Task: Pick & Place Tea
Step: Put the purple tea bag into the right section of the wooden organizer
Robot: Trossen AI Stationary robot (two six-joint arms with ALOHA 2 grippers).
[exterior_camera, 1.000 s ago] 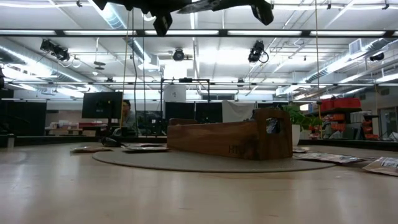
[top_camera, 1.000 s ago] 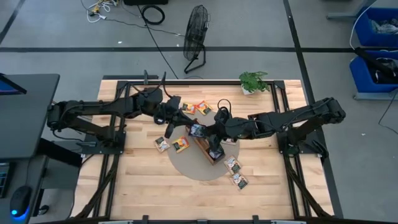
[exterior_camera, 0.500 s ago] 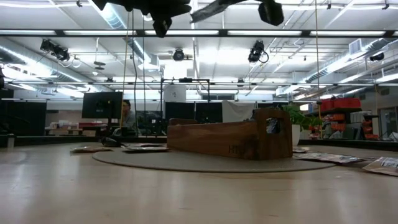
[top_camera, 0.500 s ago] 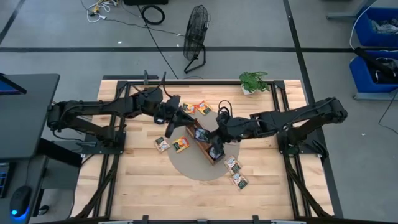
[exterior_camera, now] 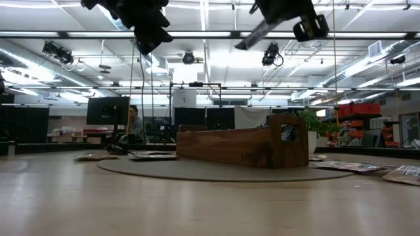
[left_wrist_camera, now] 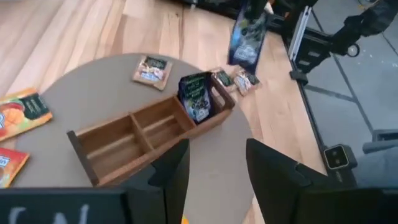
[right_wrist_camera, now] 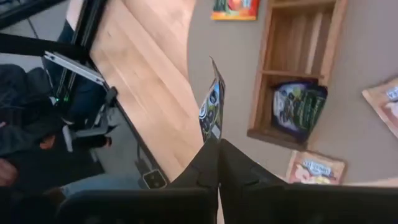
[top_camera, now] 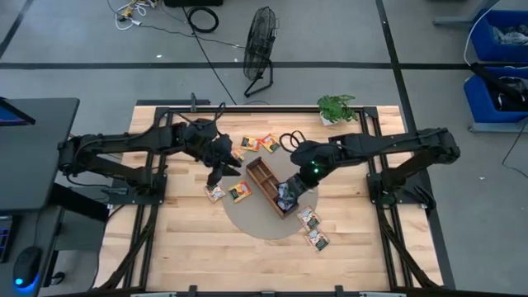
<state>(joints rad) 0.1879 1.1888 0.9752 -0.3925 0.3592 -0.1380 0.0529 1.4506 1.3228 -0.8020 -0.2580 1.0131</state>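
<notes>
The right gripper (right_wrist_camera: 217, 146) has its fingers pressed together on the bottom edge of a dark blue tea sachet (right_wrist_camera: 212, 106), which stands up edge-on from the fingertips. Just beyond it lies the wooden compartment tray (right_wrist_camera: 331, 43) on the round mat (right_wrist_camera: 373, 56). In the tray's near end compartment a second dark sachet (right_wrist_camera: 297, 109) stands upright; the other compartments look bare. Beside that end of the tray a pale beige sachet (right_wrist_camera: 317, 168) lies flat on the mat, and past the tray's far end lies an orange sachet (right_wrist_camera: 234, 7).

From above, this gripper hovers over the tray's near end (top_camera: 289, 194), with two beige sachets (top_camera: 312, 227) on the wood just beyond the mat.

The left gripper (left_wrist_camera: 214, 165) hangs with its fingers spread and nothing between them, above the mat's edge beside the tray. Two orange sachets (left_wrist_camera: 18, 127) lie close to it; farther off, the held sachet (left_wrist_camera: 247, 34) shows in the air.
</notes>
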